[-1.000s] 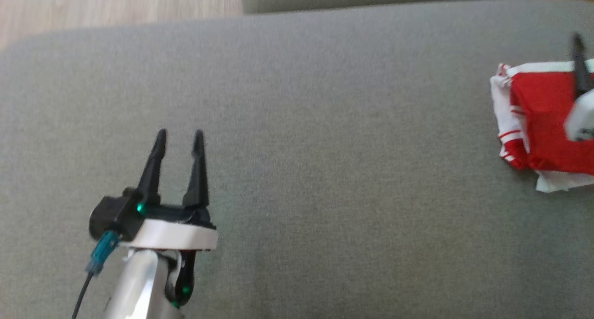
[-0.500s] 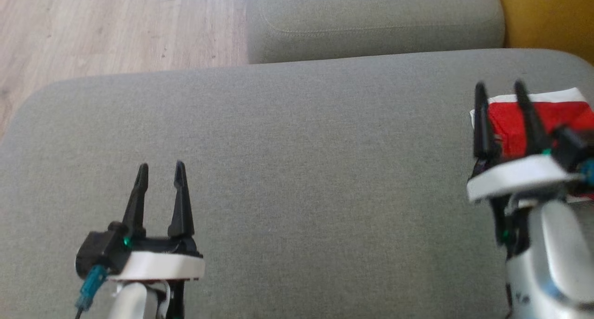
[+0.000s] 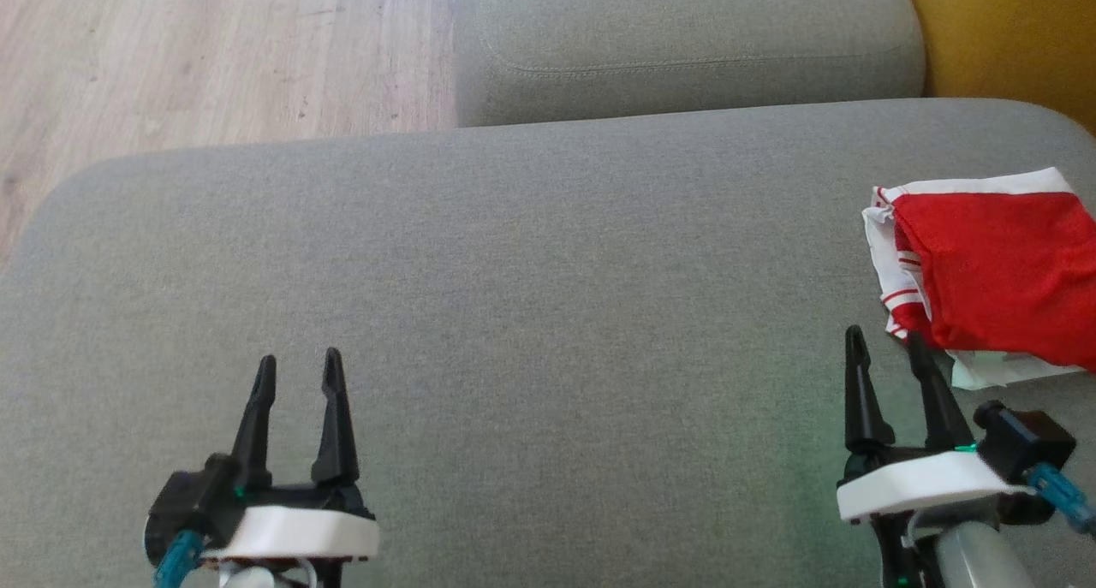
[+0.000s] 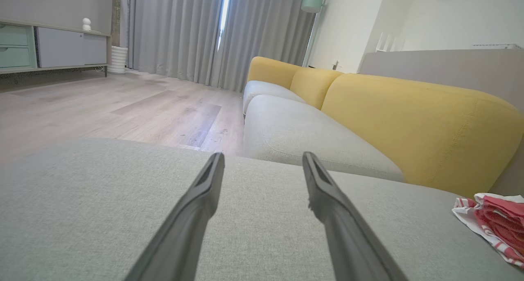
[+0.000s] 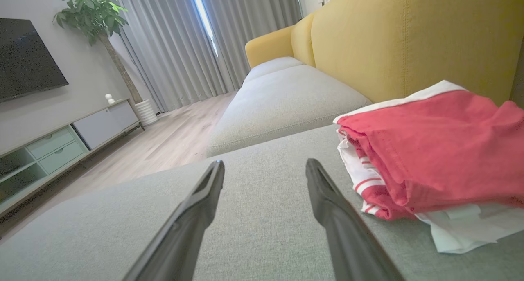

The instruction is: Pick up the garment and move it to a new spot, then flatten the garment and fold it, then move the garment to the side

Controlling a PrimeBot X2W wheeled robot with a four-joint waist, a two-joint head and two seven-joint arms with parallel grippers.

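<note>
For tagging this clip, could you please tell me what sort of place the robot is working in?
Most likely a home living room: a yellow-and-grey sofa, a wall-mounted television above a low cabinet, and floor-length grey curtains.

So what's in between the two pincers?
Nothing but bare grey cushion. In the head view, the stretch from the left pincer to the right pincer has nothing lying on it.

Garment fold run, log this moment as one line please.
garment: folded, right side of cushion | left gripper: open, empty | right gripper: open, empty, beside garment
</note>
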